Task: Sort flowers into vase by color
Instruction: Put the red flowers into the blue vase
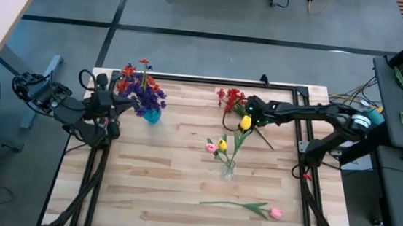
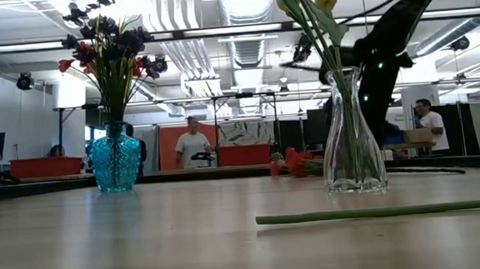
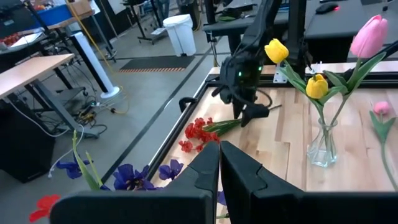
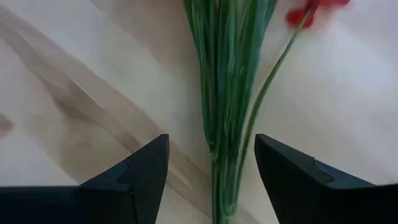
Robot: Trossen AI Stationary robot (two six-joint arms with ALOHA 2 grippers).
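A red flower cluster [image 1: 231, 97] lies flat on the table near its far edge, its green stem [image 4: 227, 93] running between the fingers of my open right gripper [image 4: 211, 155], which hangs over it [image 1: 251, 111] pointing down without touching. A blue vase [image 1: 152, 114] holds purple and red flowers. A clear vase [image 1: 227, 170] holds two yellow buds and a pink one. A pink tulip [image 1: 275, 213] lies on its side near the table's near edge. My left gripper [image 3: 219, 168] is shut and waits beside the blue vase.
A black frame rail [image 1: 211, 81] runs along the table's far edge just behind the red flower. The clear vase [image 2: 353, 136] stands near the middle of the table, toward the near side. Bare wood lies between the two vases [image 1: 184, 141].
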